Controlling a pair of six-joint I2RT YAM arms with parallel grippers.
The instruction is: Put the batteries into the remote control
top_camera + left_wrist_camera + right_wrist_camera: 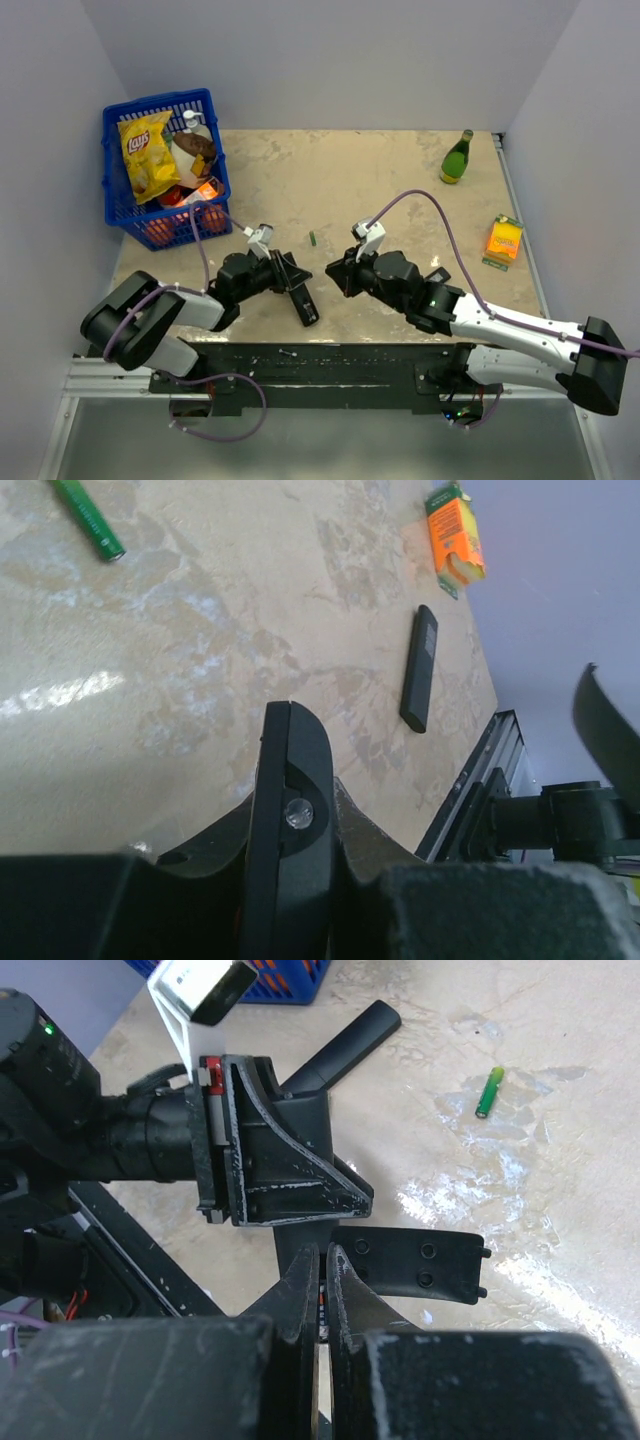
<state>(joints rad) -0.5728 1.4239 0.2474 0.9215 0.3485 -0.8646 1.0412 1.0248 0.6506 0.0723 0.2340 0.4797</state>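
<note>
Basket (158, 101), blue, snacks inside, far left. Left gripper (288, 275) clamped narrowly on slim black remote control (307, 309). Green battery (312, 238) loose on table (380, 190) just beyond. Right gripper (336, 272) pinched closed beside remote, nothing seen held. Green bottle (457, 158), orange box (504, 241) far right.
</note>
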